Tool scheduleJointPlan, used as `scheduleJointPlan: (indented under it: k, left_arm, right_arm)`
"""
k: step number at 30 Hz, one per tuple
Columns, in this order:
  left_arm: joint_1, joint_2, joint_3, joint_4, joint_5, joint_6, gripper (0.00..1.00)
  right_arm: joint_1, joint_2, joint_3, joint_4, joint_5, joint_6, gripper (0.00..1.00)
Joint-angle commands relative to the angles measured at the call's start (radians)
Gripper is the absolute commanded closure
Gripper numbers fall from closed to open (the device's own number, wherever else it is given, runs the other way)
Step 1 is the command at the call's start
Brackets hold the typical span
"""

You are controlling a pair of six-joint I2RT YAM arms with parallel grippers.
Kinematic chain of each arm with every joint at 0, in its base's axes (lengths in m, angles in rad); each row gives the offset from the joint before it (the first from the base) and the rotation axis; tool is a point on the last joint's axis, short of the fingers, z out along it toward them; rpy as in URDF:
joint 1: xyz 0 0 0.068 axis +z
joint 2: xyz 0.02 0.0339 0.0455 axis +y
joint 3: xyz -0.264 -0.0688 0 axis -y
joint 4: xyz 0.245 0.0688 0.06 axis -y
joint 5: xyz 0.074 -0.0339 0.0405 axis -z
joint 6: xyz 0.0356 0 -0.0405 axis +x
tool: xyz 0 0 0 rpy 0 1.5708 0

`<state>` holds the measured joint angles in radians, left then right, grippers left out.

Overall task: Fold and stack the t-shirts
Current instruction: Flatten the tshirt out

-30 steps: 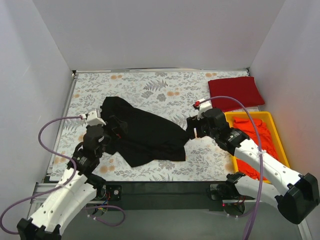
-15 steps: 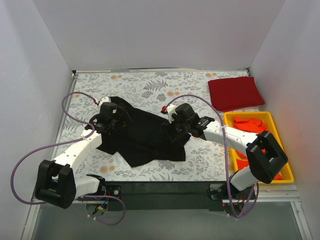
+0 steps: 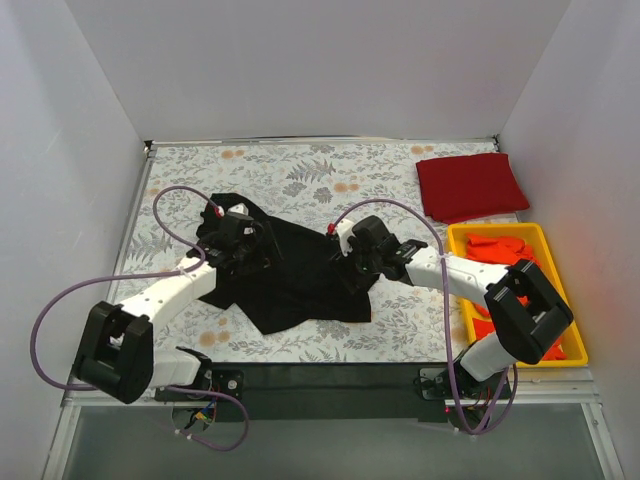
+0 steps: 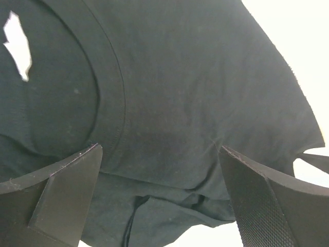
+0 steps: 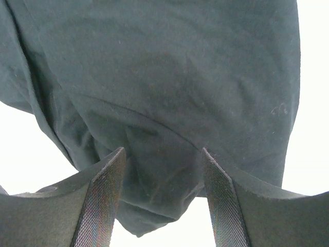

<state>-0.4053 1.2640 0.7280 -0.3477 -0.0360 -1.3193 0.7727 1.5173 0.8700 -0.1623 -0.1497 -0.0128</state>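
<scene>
A black t-shirt (image 3: 300, 280) lies crumpled on the floral table cover, left of centre. My left gripper (image 3: 258, 250) is open over its upper left part. In the left wrist view (image 4: 162, 206) the fingers (image 4: 56, 190) stand wide apart above the black cloth (image 4: 180, 92), and a collar seam shows. My right gripper (image 3: 353, 266) is open at the shirt's right edge. In the right wrist view (image 5: 163, 200) a bunched fold of the black shirt (image 5: 164, 103) lies between the fingers (image 5: 103, 200). A folded dark red t-shirt (image 3: 470, 185) lies at the back right.
A yellow bin (image 3: 500, 229) holding orange-red shirts (image 3: 505, 252) stands at the right edge, next to my right arm. White walls close in the table on three sides. Purple cables loop from both arms.
Both arms have reached inward over the black shirt. The right gripper moved left from beside the bin onto the shirt's right edge. The left gripper moved down onto its upper left part.
</scene>
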Motion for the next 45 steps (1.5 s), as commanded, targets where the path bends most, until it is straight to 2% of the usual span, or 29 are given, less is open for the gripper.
scheduleJointPlan:
  k: [1,4,5,6,7,9,10,12,13,16,19,20,22,23,25,26,27,28,30,32,35,39,42,45]
  left_arm:
    - [-0.039,0.053,0.016,0.003,-0.008,-0.009,0.11]
    - [-0.04,0.148,0.05,0.024,-0.068,-0.011,0.18]
    - [-0.041,0.172,0.065,0.035,-0.083,-0.005,0.21]
    - [-0.041,0.196,0.079,0.064,-0.09,0.003,0.31]
    - [-0.041,0.225,0.096,0.075,-0.097,0.009,0.36]
    - [-0.04,0.314,0.169,0.101,-0.097,0.037,0.48]
    - [-0.04,0.342,0.2,0.107,-0.093,0.051,0.57]
    - [-0.038,0.435,0.296,0.134,-0.09,0.101,0.66]
    - [-0.038,0.466,0.333,0.141,-0.085,0.118,0.76]
    - [-0.038,0.613,0.522,0.147,-0.061,0.195,0.85]
    - [-0.04,0.733,0.721,0.145,0.004,0.27,0.81]
    - [-0.04,0.748,0.753,0.145,0.021,0.278,0.67]
    - [-0.038,0.75,0.792,0.142,0.035,0.285,0.53]
    - [-0.038,0.727,0.781,0.138,0.035,0.281,0.44]
    - [-0.04,0.614,0.685,0.144,0.013,0.243,0.32]
    - [-0.038,0.571,0.639,0.144,-0.011,0.227,0.23]
    - [-0.038,0.527,0.598,0.138,-0.036,0.207,0.2]
    - [-0.04,0.423,0.512,0.125,-0.076,0.153,0.18]
    - [-0.059,0.321,0.434,0.077,-0.114,0.097,0.18]
    - [-0.09,0.205,0.328,0.014,-0.145,0.013,0.17]
    - [-0.141,0.118,0.217,-0.052,-0.142,-0.093,0.19]
    - [-0.185,0.093,0.136,-0.053,-0.159,-0.17,0.27]
    - [-0.19,0.148,0.145,-0.047,-0.171,-0.173,0.34]
    - [-0.19,0.196,0.16,-0.034,-0.188,-0.173,0.45]
  right_arm:
    - [-0.003,-0.011,-0.019,0.003,-0.014,-0.009,0.44]
    - [-0.003,0.009,-0.023,0.0,-0.04,0.0,0.47]
    - [-0.003,0.018,-0.022,0.0,-0.054,0.007,0.51]
    - [-0.003,0.024,-0.023,0.001,-0.088,0.007,0.58]
    - [-0.001,0.029,-0.02,0.006,-0.106,0.034,0.63]
    - [0.0,0.044,-0.017,0.006,-0.155,0.046,0.84]
    - [0.0,0.049,-0.017,0.009,-0.166,0.059,0.89]
    - [0.0,0.047,-0.008,0.015,-0.182,0.071,0.96]
    - [0.0,0.046,-0.005,0.026,-0.177,0.085,0.96]
    - [0.0,0.037,0.011,0.07,-0.128,0.131,0.98]
    - [-0.001,0.05,0.029,0.113,-0.07,0.201,0.98]
    - [-0.001,0.061,0.037,0.119,-0.062,0.226,0.98]
    - [-0.001,0.067,0.055,0.124,-0.051,0.244,0.92]
    - [-0.001,0.06,0.06,0.124,-0.051,0.246,0.9]
    - [-0.001,0.02,0.052,0.122,-0.042,0.243,0.75]
    - [-0.003,0.005,0.046,0.121,-0.034,0.238,0.69]
    - [-0.001,-0.011,0.04,0.118,-0.015,0.222,0.6]
    - [-0.003,-0.044,0.032,0.11,0.002,0.212,0.56]
    - [-0.019,-0.077,0.008,0.081,0.042,0.192,0.48]
    - [-0.044,-0.118,-0.02,0.058,0.071,0.177,0.45]
    - [-0.076,-0.17,-0.049,0.026,0.11,0.163,0.39]
    - [-0.104,-0.218,-0.107,0.018,0.117,0.169,0.34]
    - [-0.113,-0.236,-0.131,0.018,0.113,0.18,0.33]
    - [-0.116,-0.246,-0.15,0.018,0.102,0.18,0.33]
